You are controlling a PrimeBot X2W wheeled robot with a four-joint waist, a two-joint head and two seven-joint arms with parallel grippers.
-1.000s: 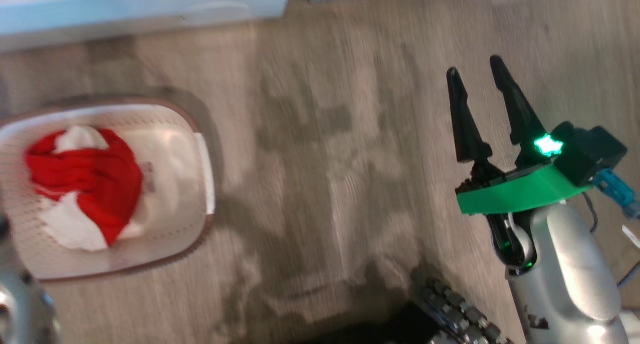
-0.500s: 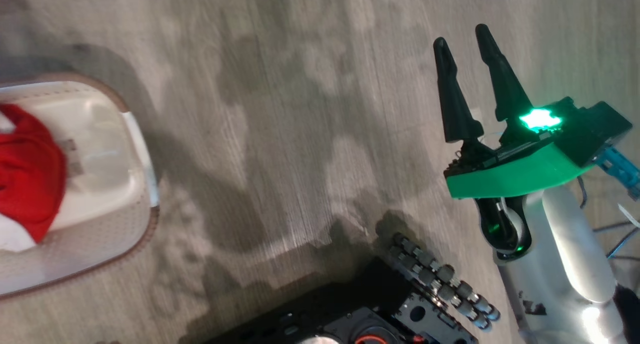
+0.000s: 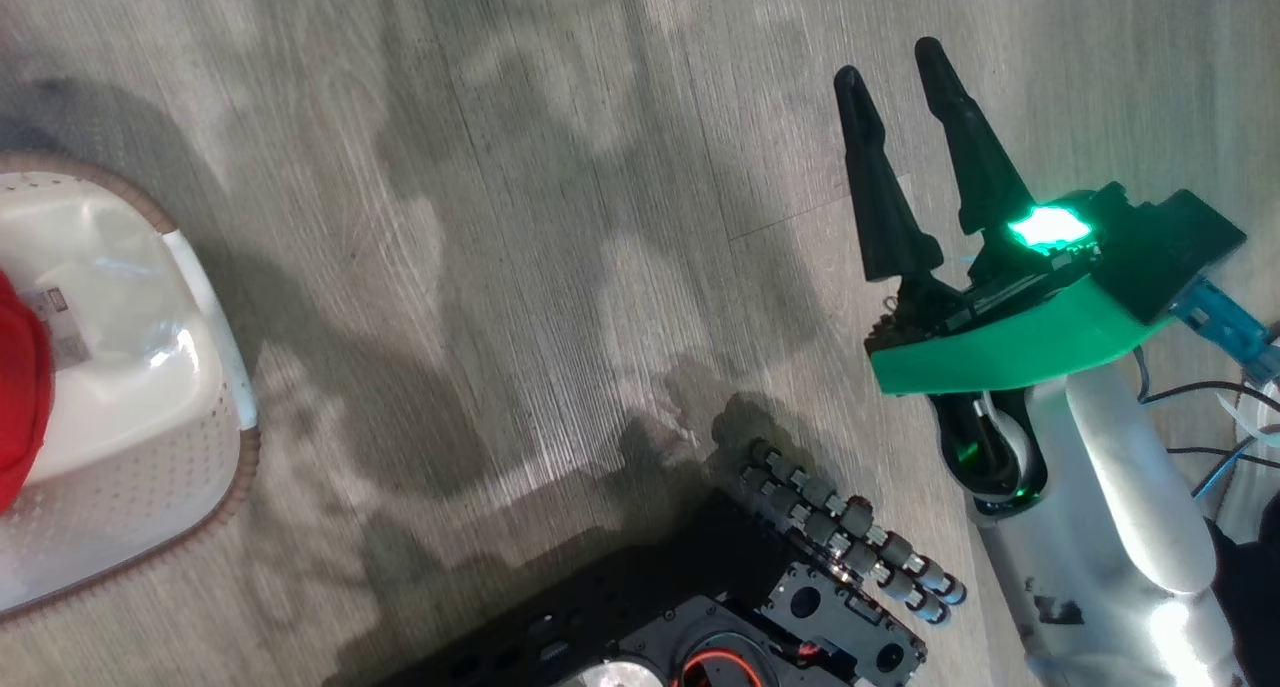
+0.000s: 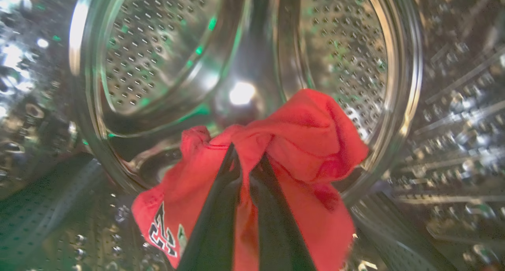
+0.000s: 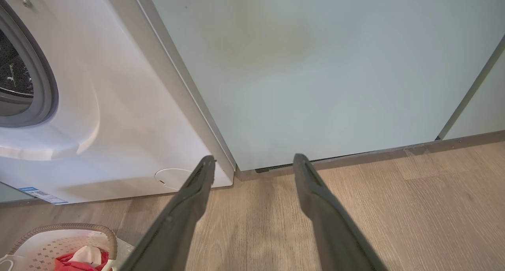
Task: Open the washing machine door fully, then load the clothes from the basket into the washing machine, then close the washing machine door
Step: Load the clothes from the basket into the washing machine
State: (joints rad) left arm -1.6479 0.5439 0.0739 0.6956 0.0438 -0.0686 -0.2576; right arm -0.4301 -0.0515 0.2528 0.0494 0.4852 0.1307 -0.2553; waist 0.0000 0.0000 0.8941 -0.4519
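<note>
**Left gripper [image 4: 247, 154] holding red garment [image 4: 307, 121] inside the drum [image 4: 158, 46]**

The left gripper is sitting deep in the washing machine's steel drum, fingers clamped together on the red garment, so on release the load should be dropping inside, not on the floor [image 3: 560, 267]. Cloth is bunching at the fingertips and draping down both sides of them, lettering hanging low left. The right gripper [image 3: 888, 62] is idling above the floor, fingers wide apart, empty. More clothes [image 3: 20, 397] are lying in the basket [image 3: 130, 367], well apart from it.
</note>
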